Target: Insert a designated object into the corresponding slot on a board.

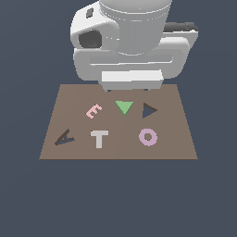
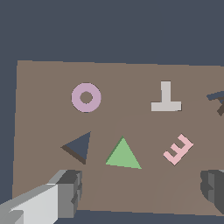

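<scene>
In the exterior view the green triangle (image 1: 123, 107) lies flat on the board (image 1: 69, 99), just beside the slot (image 1: 149, 110) on its left, outside it; the arm hangs above. In the wrist view the gripper (image 2: 142, 189) has its 2 fingers (image 2: 68, 192) spread apart, empty, over the triangle (image 2: 123, 154) beside the slot (image 2: 79, 146).

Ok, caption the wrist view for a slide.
Open gripper above the board, green triangle lying beside its slate slot.
</scene>
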`<state>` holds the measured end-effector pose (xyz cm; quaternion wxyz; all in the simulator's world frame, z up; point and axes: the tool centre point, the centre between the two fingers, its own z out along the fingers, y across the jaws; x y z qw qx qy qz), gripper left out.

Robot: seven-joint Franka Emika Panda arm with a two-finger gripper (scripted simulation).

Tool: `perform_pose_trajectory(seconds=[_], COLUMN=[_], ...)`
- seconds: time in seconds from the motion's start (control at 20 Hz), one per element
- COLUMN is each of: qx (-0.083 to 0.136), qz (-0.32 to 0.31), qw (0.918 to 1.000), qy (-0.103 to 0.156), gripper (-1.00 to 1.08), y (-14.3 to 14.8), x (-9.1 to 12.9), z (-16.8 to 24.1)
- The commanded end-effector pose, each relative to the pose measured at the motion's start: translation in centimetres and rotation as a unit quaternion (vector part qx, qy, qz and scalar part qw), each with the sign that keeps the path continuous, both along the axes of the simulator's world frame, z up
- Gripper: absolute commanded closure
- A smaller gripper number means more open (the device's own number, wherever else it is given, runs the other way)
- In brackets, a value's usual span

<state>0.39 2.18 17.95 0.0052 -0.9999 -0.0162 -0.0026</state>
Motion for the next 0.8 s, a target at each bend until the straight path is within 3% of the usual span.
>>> perform_pose_trajectory(seconds=[0.0,0.4,0.75], qx=[0.0,0.0,-0.001], qz=[0.0,0.025,0.089], qw=[1.0,0.9997,0.996], qy=[0.0,0.0,0.0], gripper=[-0.92,-0.92,-0.92], y=[0.0,0.2,0.5], x=[0.0,-0.4,-1.5], z=[0.0,-1.2,-4.4])
